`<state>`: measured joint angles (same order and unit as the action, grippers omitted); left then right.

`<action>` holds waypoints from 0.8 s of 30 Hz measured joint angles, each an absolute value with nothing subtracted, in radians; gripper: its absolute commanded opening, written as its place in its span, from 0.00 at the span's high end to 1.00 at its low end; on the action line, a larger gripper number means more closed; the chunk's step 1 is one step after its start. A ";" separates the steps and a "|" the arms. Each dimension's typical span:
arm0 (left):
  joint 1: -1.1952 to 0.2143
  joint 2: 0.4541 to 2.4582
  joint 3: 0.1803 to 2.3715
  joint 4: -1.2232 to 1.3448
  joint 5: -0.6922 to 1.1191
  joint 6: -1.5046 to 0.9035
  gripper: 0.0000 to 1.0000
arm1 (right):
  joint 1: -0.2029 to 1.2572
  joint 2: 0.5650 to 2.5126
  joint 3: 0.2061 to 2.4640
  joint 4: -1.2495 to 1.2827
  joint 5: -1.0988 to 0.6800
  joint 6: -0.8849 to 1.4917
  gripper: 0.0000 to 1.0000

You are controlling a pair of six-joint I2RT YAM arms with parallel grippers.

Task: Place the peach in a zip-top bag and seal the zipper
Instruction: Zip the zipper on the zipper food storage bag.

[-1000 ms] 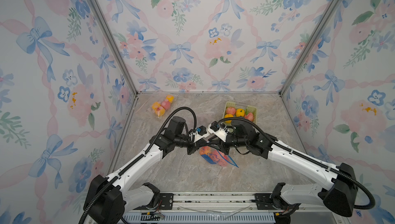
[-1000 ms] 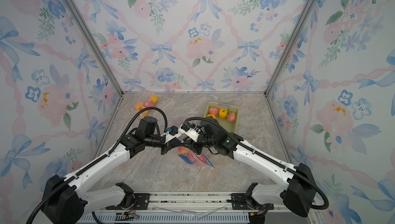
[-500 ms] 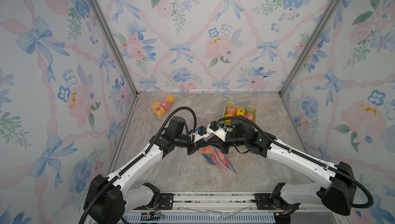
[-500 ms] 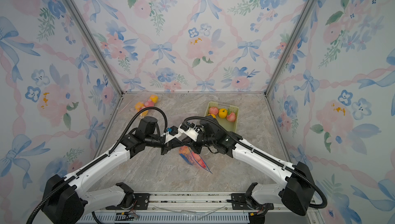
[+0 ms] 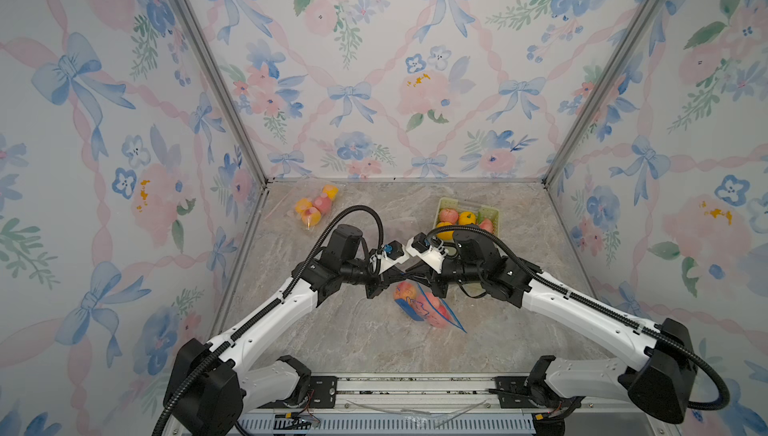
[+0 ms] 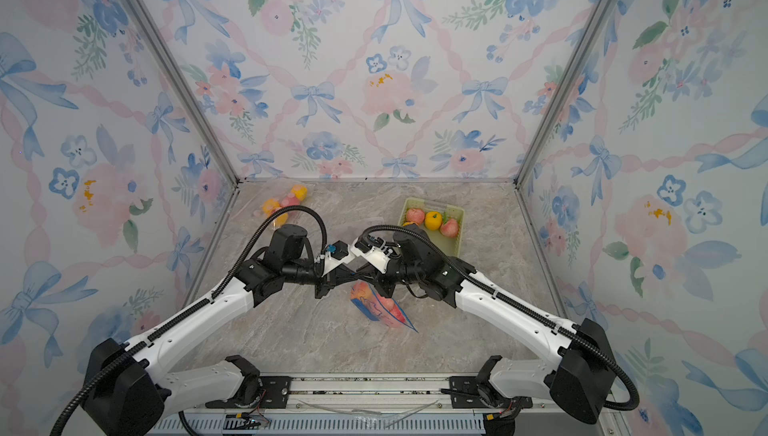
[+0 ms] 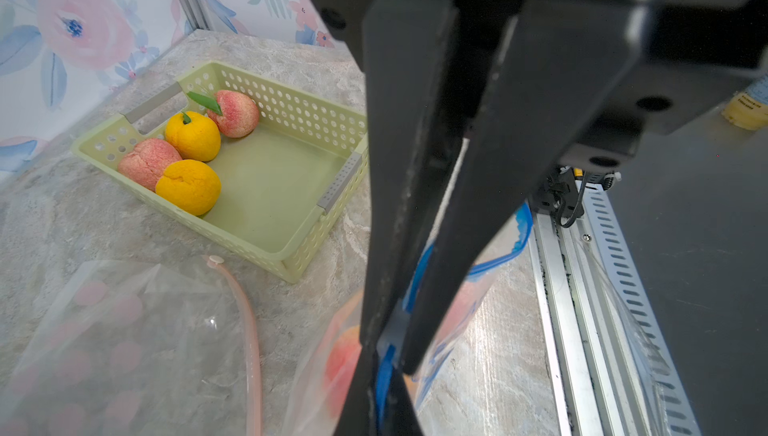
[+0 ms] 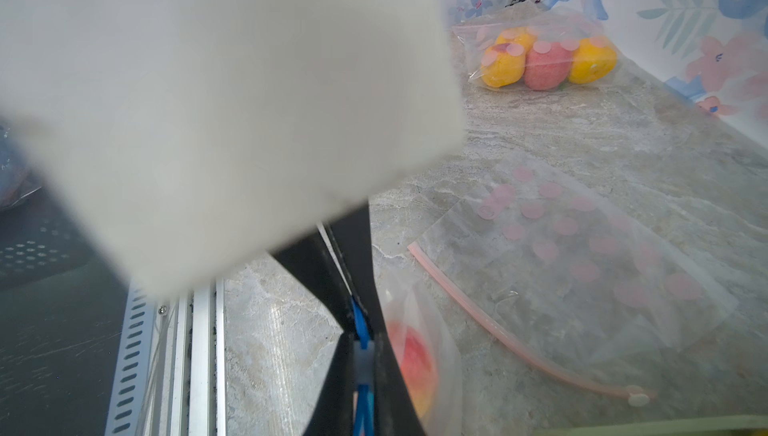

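Observation:
A clear zip-top bag (image 5: 428,313) (image 6: 382,309) with blue print hangs at mid-table, its lower corner near the marble top. Inside it sits a peach (image 5: 404,290) (image 7: 341,365) (image 8: 412,365). My left gripper (image 5: 397,278) (image 7: 388,350) is shut on the bag's blue zipper (image 7: 384,373) (image 8: 360,325). Tip to tip with it, my right gripper (image 5: 417,278) (image 8: 358,325) is shut on the same zipper. A pale slider (image 8: 364,365) rides on the strip between the right gripper's fingers (image 8: 332,392).
A green basket (image 5: 494,221) (image 7: 286,105) at the back right holds peaches and oranges. A bag of fruit (image 5: 316,209) (image 8: 544,59) lies at the back left. An empty pink-dotted bag (image 7: 124,330) (image 8: 582,246) lies flat behind the grippers. The metal rail (image 5: 415,384) borders the front.
My right gripper's jaws have closed on the zipper. The bag still hangs about as wide, its lower corner pointing toward the front right. The left gripper has kept its hold.

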<state>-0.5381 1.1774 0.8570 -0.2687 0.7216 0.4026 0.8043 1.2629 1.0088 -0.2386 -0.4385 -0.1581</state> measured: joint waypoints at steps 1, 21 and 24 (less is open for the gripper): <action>-0.537 1.177 0.859 -0.269 0.722 0.398 1.00 | 0.803 1.259 1.007 -0.238 -0.437 -0.158 0.93; -0.481 1.185 0.867 -0.257 0.652 0.302 1.00 | 0.766 1.188 0.930 -0.250 -0.392 -0.142 0.93; -0.477 1.185 0.867 -0.252 0.629 0.285 1.00 | 0.754 1.164 0.915 -0.258 -0.390 -0.139 0.93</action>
<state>-0.4770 1.1847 0.8669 -0.2520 0.6292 0.2848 0.7536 1.1637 0.9146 -0.2577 -0.3904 -0.1390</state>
